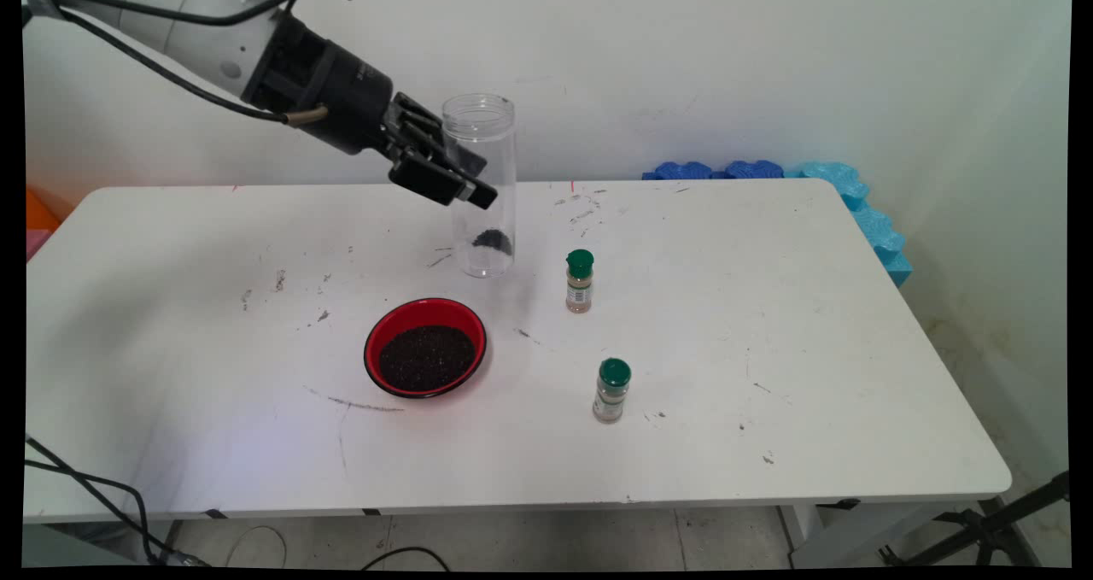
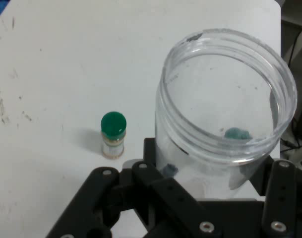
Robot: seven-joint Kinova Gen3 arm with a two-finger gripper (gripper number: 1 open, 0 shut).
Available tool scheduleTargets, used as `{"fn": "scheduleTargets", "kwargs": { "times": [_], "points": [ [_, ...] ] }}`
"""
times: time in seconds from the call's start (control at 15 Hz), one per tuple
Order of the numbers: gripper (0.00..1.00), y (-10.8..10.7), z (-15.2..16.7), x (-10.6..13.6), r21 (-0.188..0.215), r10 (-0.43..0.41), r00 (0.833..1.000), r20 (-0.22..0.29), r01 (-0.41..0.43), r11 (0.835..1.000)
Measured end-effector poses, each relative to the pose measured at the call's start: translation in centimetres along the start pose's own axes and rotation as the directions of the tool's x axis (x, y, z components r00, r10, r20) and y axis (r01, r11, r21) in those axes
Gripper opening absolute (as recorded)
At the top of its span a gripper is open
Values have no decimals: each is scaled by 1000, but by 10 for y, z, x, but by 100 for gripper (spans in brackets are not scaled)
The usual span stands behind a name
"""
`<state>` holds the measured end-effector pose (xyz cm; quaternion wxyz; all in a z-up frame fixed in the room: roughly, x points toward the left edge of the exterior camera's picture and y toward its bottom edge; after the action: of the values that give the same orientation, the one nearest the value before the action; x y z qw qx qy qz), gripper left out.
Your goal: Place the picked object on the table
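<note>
The gripper [image 1: 465, 180] is clamped on a tall clear jar [image 1: 484, 213], its fingers pressed against the jar's wall about midway up. In the main view only the near finger [image 1: 440, 178] shows plainly, laid across the jar's left side; the far finger sits behind the plastic. The hand view gives what the main view lacks: the black linkage rises on both sides of the jar [image 2: 225, 119], one arm at lower left and one at lower right, with the jar's body wedged between them.

The jar stands open, with no lid, its threaded rim wide and round. In the main view it looks upright; whether its base touches the table [image 1: 768, 307] or is held above it is hard to tell. A small dark clump lies at its bottom. In the hand view, looking down through the mouth, something greenish shows through the clear wall, possibly one of the shakers seen through the plastic.

Just right of the jar stands a small spice shaker [image 1: 579, 281] with a green cap, upright; the hand view shows it [image 2: 113, 134] left of the jar. A second green-capped shaker [image 1: 611, 389] stands nearer the table's front edge, apart from the first. Front-left of the jar sits a red bowl [image 1: 380, 332] filled with dark grains. Blue foam pieces [image 1: 854, 196] lie along the wall behind the table's far right corner.
</note>
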<state>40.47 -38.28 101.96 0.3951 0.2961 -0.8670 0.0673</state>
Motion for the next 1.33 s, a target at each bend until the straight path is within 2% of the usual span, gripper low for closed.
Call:
{"fn": "scheduleTargets", "kwargs": {
  "times": [0.67,1.0,1.33],
  "points": [
    [0,24,18,1,45,15,1000,-20,-14,999],
    [0,28,46,-19,55,21,999,-43,-18,998],
    [0,33,84,-53,60,38,998,-55,-34,998]
  ]
}}
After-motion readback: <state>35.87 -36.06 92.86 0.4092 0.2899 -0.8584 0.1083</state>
